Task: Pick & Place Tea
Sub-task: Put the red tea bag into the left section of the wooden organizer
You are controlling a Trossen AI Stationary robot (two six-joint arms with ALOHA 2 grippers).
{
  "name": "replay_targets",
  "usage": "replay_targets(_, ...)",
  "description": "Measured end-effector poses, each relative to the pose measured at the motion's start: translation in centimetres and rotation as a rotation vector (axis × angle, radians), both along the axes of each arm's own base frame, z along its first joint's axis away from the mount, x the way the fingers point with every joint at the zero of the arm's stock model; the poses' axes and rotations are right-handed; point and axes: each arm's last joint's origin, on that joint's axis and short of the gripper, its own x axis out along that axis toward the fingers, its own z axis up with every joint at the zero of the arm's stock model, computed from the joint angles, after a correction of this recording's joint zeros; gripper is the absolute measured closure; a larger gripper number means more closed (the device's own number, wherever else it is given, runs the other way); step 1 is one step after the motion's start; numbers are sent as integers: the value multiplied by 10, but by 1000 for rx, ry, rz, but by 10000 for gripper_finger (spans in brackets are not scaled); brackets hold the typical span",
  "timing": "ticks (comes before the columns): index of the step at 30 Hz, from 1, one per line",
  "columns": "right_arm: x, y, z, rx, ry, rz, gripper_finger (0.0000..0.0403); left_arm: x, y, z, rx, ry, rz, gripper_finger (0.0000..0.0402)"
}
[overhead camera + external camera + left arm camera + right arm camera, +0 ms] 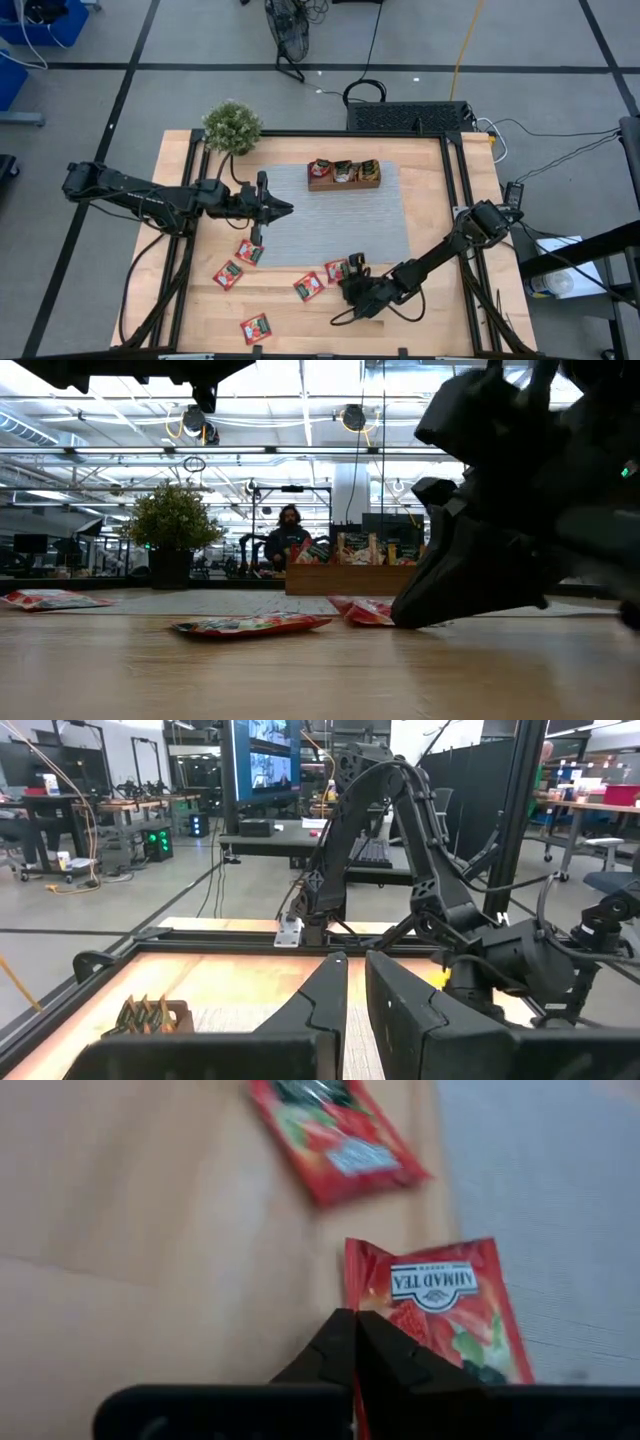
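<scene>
Several red tea packets lie flat on the wooden table: (250, 251), (228, 273), (308, 285), (256, 328). One more tea packet (337, 270), (440, 1310) lies at the near edge of the grey mat (340, 220), and my right gripper (351, 270), (355, 1322) is shut at its edge, slanting down. My left gripper (287, 208), (355, 982) hovers level above the mat's left side, its fingers almost together with nothing between them. The wooden tray (343, 174) at the mat's far side holds more packets. My right gripper pinches the packet's long edge (352, 1295) between its two fingertips, near one corner. The fingers slant down from the table's right and near side. The packet lies on the table and the mat, and its corner (352, 1248) beside the fingers curls up a little.
A potted plant (232, 127) stands at the table's far left corner. Black frame rails run along the table's left and right edges. In the low view a red packet (250, 625) lies in front of the gripper (420, 610); a person sits far behind the table.
</scene>
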Motion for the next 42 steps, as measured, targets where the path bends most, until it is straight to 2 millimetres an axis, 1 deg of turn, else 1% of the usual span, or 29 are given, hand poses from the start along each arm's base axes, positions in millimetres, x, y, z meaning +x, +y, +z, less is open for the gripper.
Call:
replay_targets(4, -6, -2, 4, -132, 7, -21, 403, 0, 0, 0, 0, 0, 0, 355)
replay_targets(7, -13, -7, 12, -237, 19, -52, 403, 0, 0, 0, 0, 0, 0, 355)
replay_targets(12, -19, -9, 29, -340, -64, -134, 403, 0, 0, 0, 0, 0, 0, 355)
replay_targets(14, -17, -13, 32, -297, -83, -175, 403, 0, 0, 0, 0, 1, 0, 355)
replay_targets(16, -11, -17, 36, -175, -87, -193, 403, 0, 0, 0, 0, 0, 0, 355)
replay_targets(17, -7, -18, 36, -110, -79, -182, 403, 0, 0, 0, 0, 0, 0, 355)
replay_targets(19, -2, -17, 35, 10, -36, -100, 399, 0, 0, 0, 0, 0, 0, 355)
replay_targets(21, 3, -12, 35, 97, -21, 1, 384, 0, 0, 0, 0, 0, 0, 355)
replay_targets(23, 5, -8, 38, 115, -45, 53, 358, 0, 0, 0, 0, 1, 0, 355)
replay_targets(28, 1, 4, 41, 14, -89, 120, 270, 0, 0, 0, 0, -1, 0, 355)
replay_targets(31, -1, 6, 42, -53, -115, 104, 222, 0, 0, 0, 0, 0, 0, 355)
replay_targets(33, 0, 4, 43, -71, -126, 80, 200, 0, 0, 0, 0, 0, 0, 355)
replay_targets(35, 3, 2, 42, -71, -141, 60, 185, 0, 0, 0, 0, 0, 0, 355)
replay_targets(37, 7, 1, 37, -63, -155, 54, 180, 0, 0, 0, 0, 0, 0, 355)
replay_targets(40, 11, -2, 25, -64, -133, 56, 184, 0, 0, 0, 0, 0, 0, 355)
replay_targets(42, 14, -5, 21, -67, -129, 46, 189, 0, 0, 0, 0, 0, 0, 355)
